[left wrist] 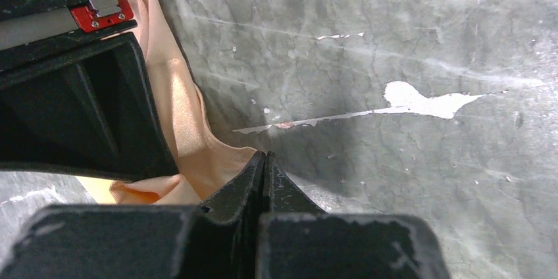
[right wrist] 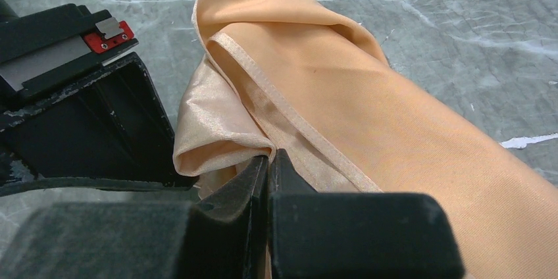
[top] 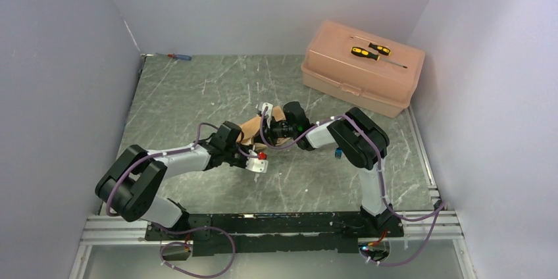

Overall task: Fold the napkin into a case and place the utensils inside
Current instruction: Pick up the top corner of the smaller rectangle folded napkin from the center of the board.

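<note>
The peach-orange napkin point(top: 249, 127) lies bunched at the table's middle, mostly hidden between the two wrists. In the right wrist view it point(right wrist: 368, 114) is a loosely rolled bundle with a hemmed edge. My right gripper point(right wrist: 270, 155) is shut on a fold of it. In the left wrist view the napkin point(left wrist: 181, 114) runs down to my left gripper point(left wrist: 265, 157), which is shut with the cloth's corner at its tips. The grippers point(top: 253, 154) point(top: 271, 121) sit close together. A small blue utensil part point(top: 337, 154) peeks out beside the right arm; the rest is hidden.
A pink plastic box point(top: 342, 75) stands at the back right with two yellow-and-black screwdrivers point(top: 370, 51) on its lid. A red-and-blue screwdriver point(top: 179, 57) lies at the back left edge. White walls close in on both sides and the back.
</note>
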Controlling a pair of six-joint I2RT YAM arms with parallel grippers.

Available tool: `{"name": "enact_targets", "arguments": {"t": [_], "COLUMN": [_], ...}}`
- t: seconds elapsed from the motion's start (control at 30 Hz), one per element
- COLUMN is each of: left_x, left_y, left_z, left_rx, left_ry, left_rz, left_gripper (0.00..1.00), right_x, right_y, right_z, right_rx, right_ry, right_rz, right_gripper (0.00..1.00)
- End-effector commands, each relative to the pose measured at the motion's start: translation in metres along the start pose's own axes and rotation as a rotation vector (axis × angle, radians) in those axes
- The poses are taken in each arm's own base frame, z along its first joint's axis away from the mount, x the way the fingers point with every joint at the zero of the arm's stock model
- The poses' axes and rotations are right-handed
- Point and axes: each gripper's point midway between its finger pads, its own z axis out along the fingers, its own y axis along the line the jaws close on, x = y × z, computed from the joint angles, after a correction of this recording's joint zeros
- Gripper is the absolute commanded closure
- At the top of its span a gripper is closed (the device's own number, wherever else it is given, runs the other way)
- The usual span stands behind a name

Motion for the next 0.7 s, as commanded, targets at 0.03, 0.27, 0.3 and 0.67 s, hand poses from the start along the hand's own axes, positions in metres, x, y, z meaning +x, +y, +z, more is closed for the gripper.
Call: {"name": "enact_targets", "arguments": {"t": [0.03,0.27,0.3,0.67], "left_x": [0.02,0.006,0.002,-0.015], "left_y": [-0.016,-0.007,-0.009,-0.003], "left_z": [0.003,-0.012,-0.015,-0.025], "left_rx": [0.051,0.002,0.008,-0.049], "left_ry": [0.086,0.058,0.046,-0.006], "left_rz": [-0.06,-0.108,-0.111,-0.186], "left_gripper": [0.97,0.97,0.97,0.65], "right_x": [-0.018,-0.013,-0.013,-0.019], "right_y": [0.002,-0.005,-0.005,-0.009], "right_z": [-0.001,-0.004,-0.004,-0.004], "right_rx": [-0.013,0.01,0.013,0.016], "right_ry": [-0.051,-0.024,-0.021,-0.038], "right_rz": [-0.058,-0.076,-0.079,-0.072], "right_gripper": [1.0,1.0,1.0,1.0]}}
